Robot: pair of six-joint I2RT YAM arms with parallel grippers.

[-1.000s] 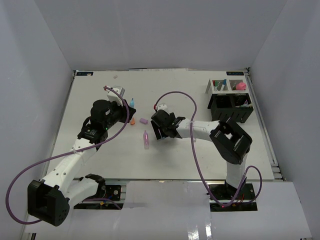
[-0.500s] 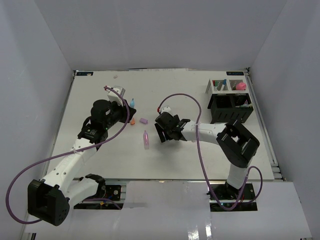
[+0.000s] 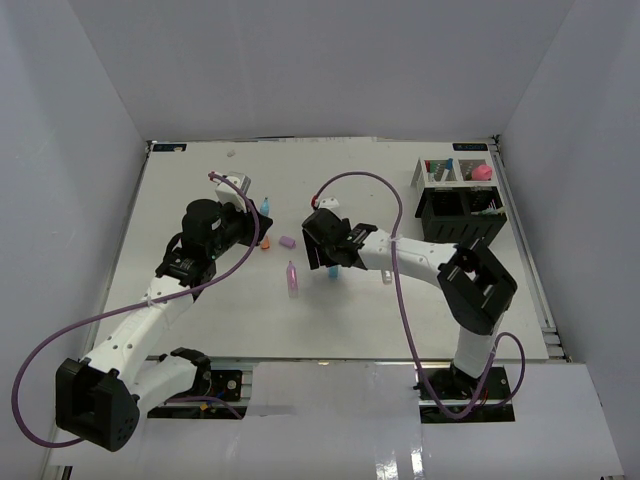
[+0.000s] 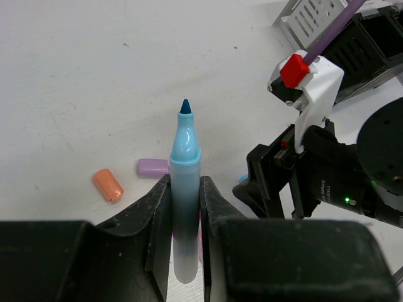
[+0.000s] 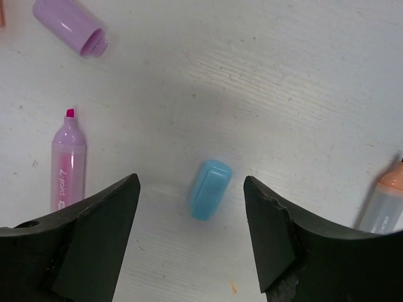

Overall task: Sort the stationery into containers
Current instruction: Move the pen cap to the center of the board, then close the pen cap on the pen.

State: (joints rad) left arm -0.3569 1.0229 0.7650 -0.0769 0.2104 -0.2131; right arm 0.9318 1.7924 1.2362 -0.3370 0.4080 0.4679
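Overhead and wrist views of the table (image 3: 480,310): the black desk organizer (image 3: 460,233) with its white mesh compartments (image 3: 440,172) stands at the far right corner, a few items already inside. Your left gripper (image 4: 184,189), left of the table's middle, pinches the barrel of an uncapped blue highlighter (image 4: 185,148), tip pointing away from the wrist. That grip has not altered over the last second. The change is on the right. The right gripper (image 5: 191,189) has shifted and turned slightly near the middle of the table, so the blue cap (image 5: 210,189), hidden beneath it in the overhead view a moment ago, now shows at its near side. Its fingers (image 5: 94,220) are spread wide and have drawn in only a little; they flank the cap without touching it, and nothing is held. A pink highlighter (image 5: 67,160) lies uncapped just to the left, a lilac cap (image 5: 69,26) farther off, an orange cap (image 4: 108,185) near that, and an orange highlighter (image 5: 385,201) at the right edge of the wrist view. Read this as the approach to grasping the blue cap, probably to close the highlighter you hold before it goes to the organizer. These loose pieces remain unsorted. The cap is short and rounded, so close on it centred, or it may skid aside.
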